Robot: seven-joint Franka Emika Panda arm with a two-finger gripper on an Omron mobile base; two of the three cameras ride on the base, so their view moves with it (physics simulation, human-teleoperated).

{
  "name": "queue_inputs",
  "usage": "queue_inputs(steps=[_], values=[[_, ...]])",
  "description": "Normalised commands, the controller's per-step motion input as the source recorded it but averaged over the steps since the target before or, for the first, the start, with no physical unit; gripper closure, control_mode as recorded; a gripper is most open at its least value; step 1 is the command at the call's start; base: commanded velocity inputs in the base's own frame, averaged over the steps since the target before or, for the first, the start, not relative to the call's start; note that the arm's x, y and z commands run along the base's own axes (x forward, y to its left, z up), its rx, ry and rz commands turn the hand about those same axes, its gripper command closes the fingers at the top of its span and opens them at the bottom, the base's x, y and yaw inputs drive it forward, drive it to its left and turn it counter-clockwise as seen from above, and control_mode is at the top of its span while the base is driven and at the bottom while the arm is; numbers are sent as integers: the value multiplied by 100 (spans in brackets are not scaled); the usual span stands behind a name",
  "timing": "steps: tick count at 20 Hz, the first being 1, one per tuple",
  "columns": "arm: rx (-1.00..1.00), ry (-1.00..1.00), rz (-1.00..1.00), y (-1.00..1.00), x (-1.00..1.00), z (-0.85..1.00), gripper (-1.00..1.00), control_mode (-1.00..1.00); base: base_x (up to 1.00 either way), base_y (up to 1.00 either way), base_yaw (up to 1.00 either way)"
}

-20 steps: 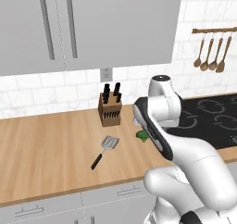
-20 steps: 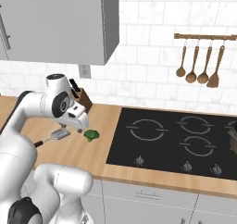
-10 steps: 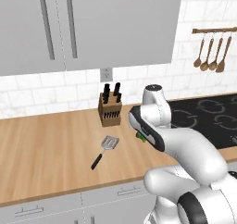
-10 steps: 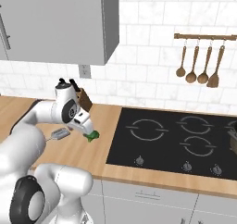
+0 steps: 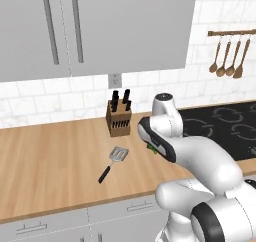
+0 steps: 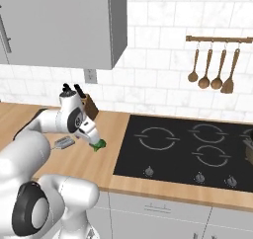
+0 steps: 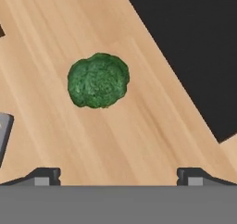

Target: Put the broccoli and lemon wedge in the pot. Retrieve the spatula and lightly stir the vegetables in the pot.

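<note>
Broccoli (image 7: 98,80) lies on the wooden surface (image 7: 139,140) straight ahead of the pincer (image 7: 118,177), whose two dark fingertips (image 7: 44,176) stand spread as wide as they go, one at each side of the hand view, with nothing between them. The floret is apart from both tips, untouched, its bumpy dark green crown facing the camera. Just beyond it in that view runs the edge of the black cooktop (image 7: 194,47); the floret sits near that edge but wholly on the wood. At the left border of the hand view a grey corner of the spatula (image 7: 3,135) head shows, near the broccoli without touching it.

From the right base view the pincer (image 6: 91,139) hangs low over the surface, pointing down at the broccoli (image 6: 98,144), which peeks out green right beneath the hand. The spatula (image 6: 63,142) lies just to the left of it there, partly behind the arm. In the left base view the spatula (image 5: 113,162) lies flat on the bare wood, silver slotted head toward the wall, black handle toward the front edge, and a sliver of green broccoli (image 5: 152,148) shows under the forearm. A wooden knife block (image 5: 119,119) stands behind the spatula against the tiled wall. Brown wooden utensils (image 6: 211,65) hang from a rail above the cooktop (image 6: 188,151).
</note>
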Motion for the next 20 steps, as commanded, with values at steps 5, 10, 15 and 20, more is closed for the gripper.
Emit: queue_inputs(steps=[5,10,15,20], values=[[0,-1,-7,-4,14,-15,-100,-100,0,0,0],[0,0,-1,-10,24,-8,-100,-100,0,0,0],[0,0,0,-1,24,-22,-100,-100,0,0,0],[0,0,-1,0,8,-30,-100,-100,0,0,0]])
